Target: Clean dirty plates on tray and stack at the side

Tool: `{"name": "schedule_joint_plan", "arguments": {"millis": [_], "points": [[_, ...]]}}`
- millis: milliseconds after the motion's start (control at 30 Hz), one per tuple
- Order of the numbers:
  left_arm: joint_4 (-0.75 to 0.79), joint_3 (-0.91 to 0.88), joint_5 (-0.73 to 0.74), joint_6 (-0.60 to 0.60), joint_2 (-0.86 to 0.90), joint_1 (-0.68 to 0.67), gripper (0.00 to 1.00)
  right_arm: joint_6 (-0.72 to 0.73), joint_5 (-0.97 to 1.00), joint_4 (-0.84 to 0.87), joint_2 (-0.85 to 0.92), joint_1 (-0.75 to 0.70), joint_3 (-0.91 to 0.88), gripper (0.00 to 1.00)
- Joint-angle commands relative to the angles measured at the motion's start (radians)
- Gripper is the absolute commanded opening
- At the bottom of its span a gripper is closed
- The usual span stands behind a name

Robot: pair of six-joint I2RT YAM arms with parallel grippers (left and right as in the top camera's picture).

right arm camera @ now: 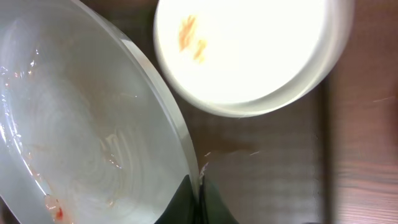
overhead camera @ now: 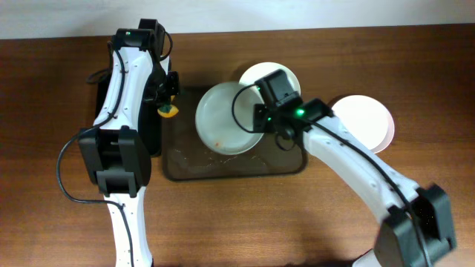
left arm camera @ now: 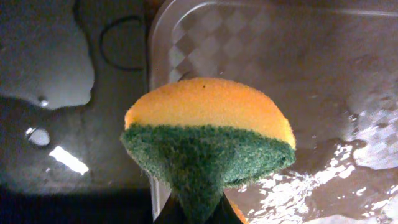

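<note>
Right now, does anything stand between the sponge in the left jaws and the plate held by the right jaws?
Nothing visible does. The sponge hangs at the tray's left rim, the pale plate over the tray's middle; only bare tray lies between.

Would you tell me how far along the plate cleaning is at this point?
Done: one plate sits beside the tray, seemingly clean. In hand: the right fingers grip the grey plate by its rim, tilted over the tray, smears showing; the left fingers hold a sponge. Left: a smeared white plate at the tray's far edge, then stacking.
</note>
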Motion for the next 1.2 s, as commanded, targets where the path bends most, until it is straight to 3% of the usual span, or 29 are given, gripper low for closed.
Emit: {"name": "schedule_joint_plan", "arguments": {"millis": [0,300,400,700,933,1167], "points": [[0.028,0.015,0.081,0.012,-0.004,0.002,0.01,-0.045,0.298,-0.013,-0.031,0.032,0.009,0.04],[0.043,0.015,0.086,0.012,-0.004,0.002,0.01,-0.076,0.909,-0.019,-0.034,0.22,0.009,0.04],[0.044,0.015,0.086,0.012,-0.004,0.002,0.0,-0.135,1.023,0.012,-0.034,0.294,0.009,0.04],[0.047,0.015,0.086,0.012,-0.004,0.003,0.01,-0.134,1.268,0.024,-0.034,0.468,0.009,0.04],[0.049,0.015,0.086,0.012,-0.004,0.003,0.0,-0.13,1.2,0.067,-0.034,0.469,0.009,0.04],[0.043,0.015,0.086,0.013,-0.004,0.003,0.0,0.078,0.482,0.034,-0.016,0.312,0.008,0.04]]}}
